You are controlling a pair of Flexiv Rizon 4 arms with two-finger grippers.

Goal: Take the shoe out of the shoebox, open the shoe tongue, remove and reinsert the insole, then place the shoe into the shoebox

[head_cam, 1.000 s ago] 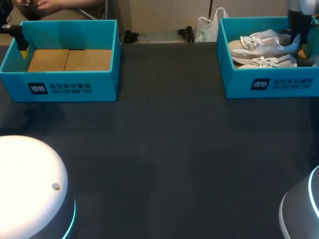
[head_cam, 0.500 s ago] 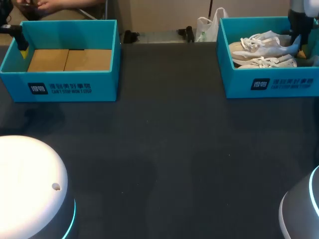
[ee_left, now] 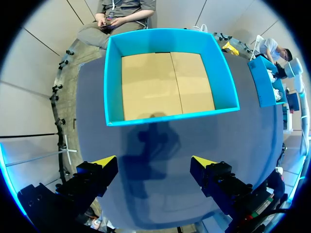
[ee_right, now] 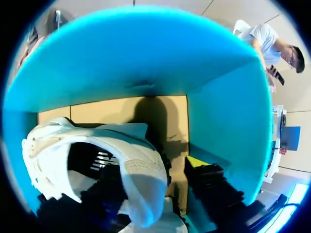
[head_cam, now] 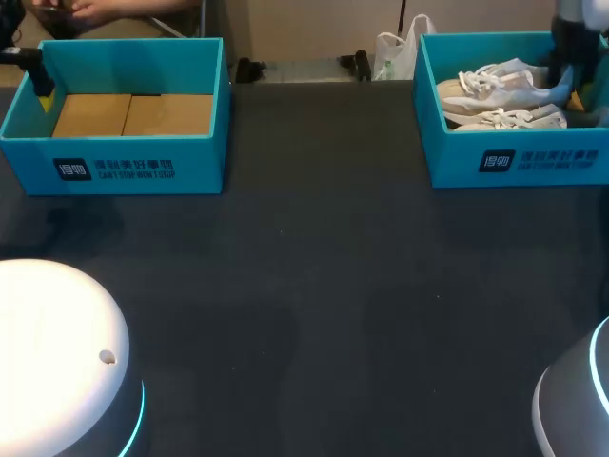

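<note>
The shoe (ee_right: 141, 165) is in the right-hand box (ee_right: 146, 53), its opening turned toward the right fingers (ee_right: 206, 177). The heel collar runs between them. One finger is down inside the opening. The other stands outside the heel, with a strip of the cardboard floor showing between it and the shoe. So these fingers are apart, straddling the heel and not clamped on it. In the head view this shoe (head_cam: 495, 84) is the farther of two, and a second shoe (head_cam: 509, 118) lies just beside the fingers, toward the box's front wall (head_cam: 514, 157).

The left fingers (ee_left: 214, 174) are wide apart with nothing between them. They hang over the bare desk (ee_left: 160, 165), and the empty box (ee_left: 170, 116) is just ahead of them.

The shoe looks light, with a soft, pliant upper. The heel is probably its stiffest part, so the collar is a fair place to take hold, one finger inside and one outside. A shallow pinch on the padded rim may fold or slip, so a deeper bite should hold better. Held by the heel, the toe will likely droop and swing. The loose laces could catch on the second shoe or the box wall. The box itself looks light enough to shift if the shoe drags on it.
</note>
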